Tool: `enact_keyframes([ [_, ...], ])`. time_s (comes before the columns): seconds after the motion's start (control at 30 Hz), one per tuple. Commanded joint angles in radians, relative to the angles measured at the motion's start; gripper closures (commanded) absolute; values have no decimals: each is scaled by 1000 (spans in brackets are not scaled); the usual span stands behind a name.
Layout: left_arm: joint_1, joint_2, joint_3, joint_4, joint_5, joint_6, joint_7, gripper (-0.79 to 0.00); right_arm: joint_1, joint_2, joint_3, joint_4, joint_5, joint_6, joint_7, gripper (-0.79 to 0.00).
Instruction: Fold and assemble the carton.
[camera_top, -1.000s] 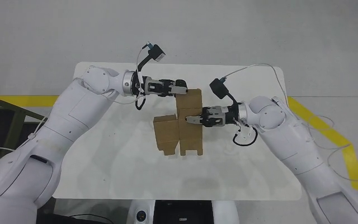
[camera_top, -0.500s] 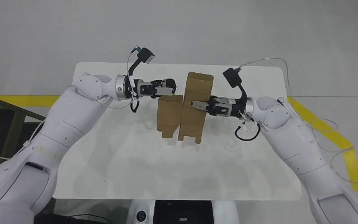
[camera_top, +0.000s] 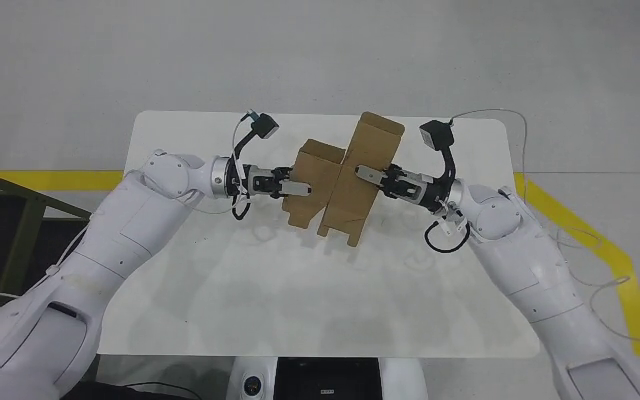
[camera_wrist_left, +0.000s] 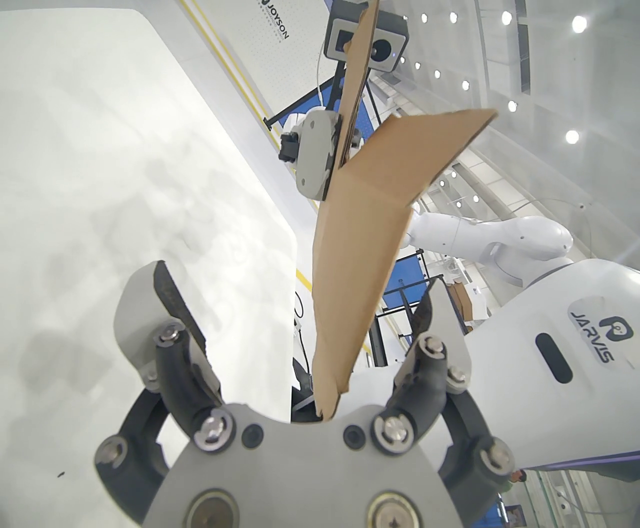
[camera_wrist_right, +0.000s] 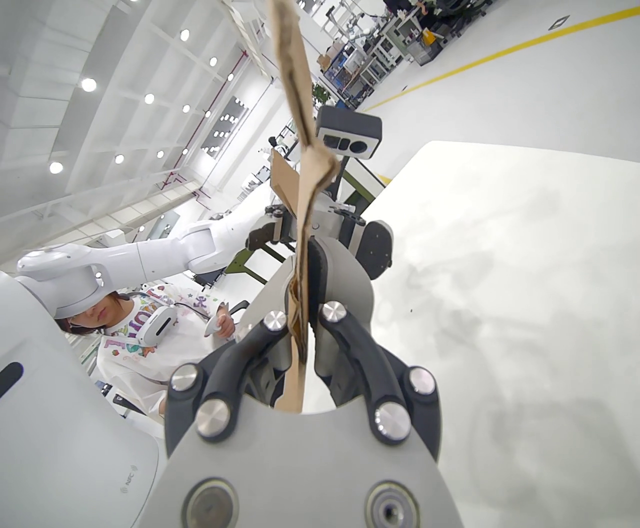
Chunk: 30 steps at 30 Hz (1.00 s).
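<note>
Carton (camera_top: 340, 185), half unfolded, hangs mid-frame above the table (camera_top: 200, 300): right gripper (camera_wrist_right: 302, 260) pinches one panel to steady it, while left gripper (camera_wrist_left: 295, 282) straddles the opposite edge, spread wide, likely ready to clamp.

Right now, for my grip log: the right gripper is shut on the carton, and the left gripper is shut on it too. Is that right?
Not quite. The right gripper is shut on the carton, but the left gripper is open: the left wrist view shows its fingers spread wide, with the carton's edge unclamped in the gap between them.
</note>
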Motion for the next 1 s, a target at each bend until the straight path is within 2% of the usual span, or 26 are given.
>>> enact_keyframes([
  [0.0, 3, -2, 4, -5, -5, 2, -2, -785, -1, 0, 4, 2, 1, 0, 1, 0],
  [0.07, 6, -2, 5, -10, -14, 6, -6, -785, -2, -1, 9, 5, -1, 1, 3, 0],
  [0.1, 7, -2, 5, -12, -14, 8, -8, -613, -3, -1, 10, 6, -2, 0, 4, 0],
  [0.13, 8, -1, 5, -13, -16, 10, -10, -379, -5, -1, 12, 7, -1, -1, 3, 0],
  [0.2, 10, -1, 5, -15, -17, 13, -13, -197, -7, -2, 14, 9, 0, 0, 3, 0],
  [0.23, 11, 0, 4, -17, -19, 16, -16, -34, -8, -3, 16, 10, 1, -1, 0, 0],
  [0.27, 12, 0, 4, -18, -22, 18, -18, 0, -9, -3, 16, 10, 2, -1, -1, 0],
  [0.73, 28, 11, -7, -34, -48, 39, -39, 0, -15, -10, 31, 10, -36, 15, -12, -6],
  [0.8, 29, 11, -10, -35, -57, 43, -43, 0, -17, -11, 31, 6, -41, 18, -13, -191],
  [0.83, 29, 12, -11, -36, -61, 44, -44, 0, -18, -11, 32, 4, -45, 19, -12, -342],
  [0.87, 30, 12, -12, -36, -65, 47, -47, 0, -19, -12, 33, 4, -47, 20, -14, -668],
  [0.9, 31, 12, -13, -34, -67, 49, -49, 0, -20, -12, 34, 3, -47, 21, -14, -785],
  [0.97, 30, 13, -17, -24, -72, 60, -60, 0, -23, -11, 40, 4, -47, 21, -12, -785],
])
